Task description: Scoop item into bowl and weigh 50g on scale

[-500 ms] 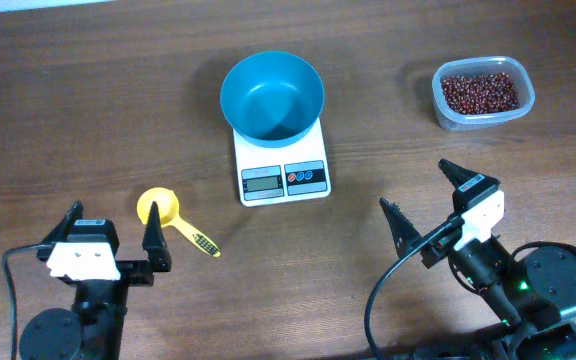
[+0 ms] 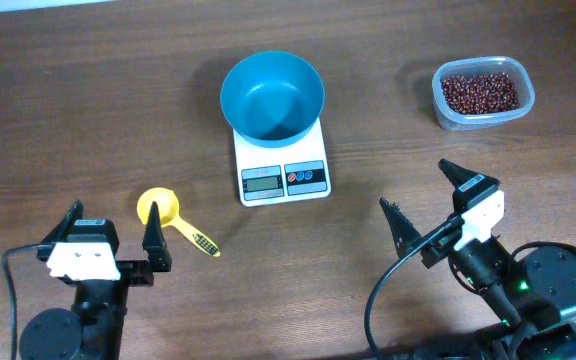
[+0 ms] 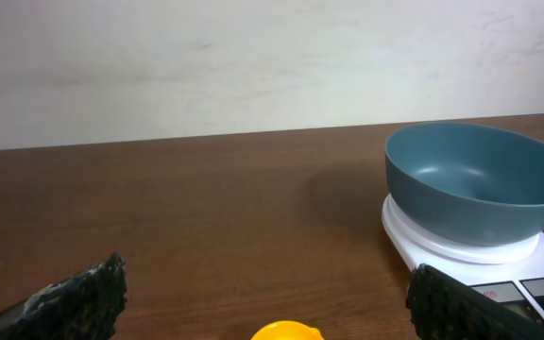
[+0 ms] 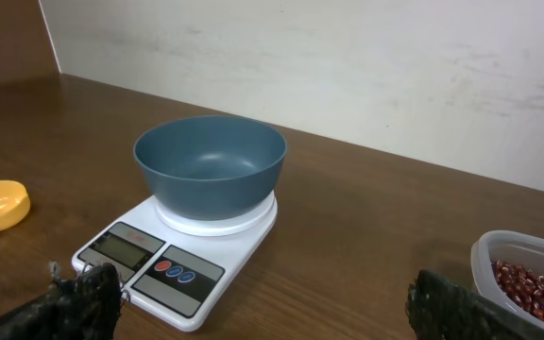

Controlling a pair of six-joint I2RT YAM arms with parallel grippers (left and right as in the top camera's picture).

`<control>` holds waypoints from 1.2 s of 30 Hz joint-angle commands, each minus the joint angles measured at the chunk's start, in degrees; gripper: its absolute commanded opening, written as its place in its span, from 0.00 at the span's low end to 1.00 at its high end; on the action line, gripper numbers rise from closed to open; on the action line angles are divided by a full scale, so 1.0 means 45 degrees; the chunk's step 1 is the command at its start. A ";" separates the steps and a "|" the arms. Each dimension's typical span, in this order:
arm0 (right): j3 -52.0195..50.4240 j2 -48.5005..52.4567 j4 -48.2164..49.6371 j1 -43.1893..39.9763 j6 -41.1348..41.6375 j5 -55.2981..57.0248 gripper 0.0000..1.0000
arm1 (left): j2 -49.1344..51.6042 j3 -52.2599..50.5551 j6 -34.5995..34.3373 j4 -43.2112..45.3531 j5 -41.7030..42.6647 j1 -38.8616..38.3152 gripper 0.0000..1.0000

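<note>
Resting on the scale (image 2: 280,162), the teal bowl (image 2: 272,96) stands mid-table. Beans (image 2: 478,92) lie in a clear tub (image 2: 526,100) at the far right, well apart from the scale. Yellow scoop (image 2: 168,217) lies on the table (image 2: 68,100) left of the scale, near the left gripper (image 2: 113,222). Left gripper: jaws spread, gripping nothing. Right gripper (image 2: 416,186): jaws spread, gripping nothing.

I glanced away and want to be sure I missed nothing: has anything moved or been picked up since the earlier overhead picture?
Nothing visibly changed. The left gripper and right gripper stay open and empty; the teal bowl still sits empty on the scale, the yellow scoop lies where it was, and the beans remain in the clear tub.
</note>
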 commanded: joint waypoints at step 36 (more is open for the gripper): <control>-0.0117 -0.0097 0.0010 0.0117 0.0053 0.0107 0.99 | -0.0078 -0.0039 0.2715 0.0087 -0.2628 -0.0039 0.99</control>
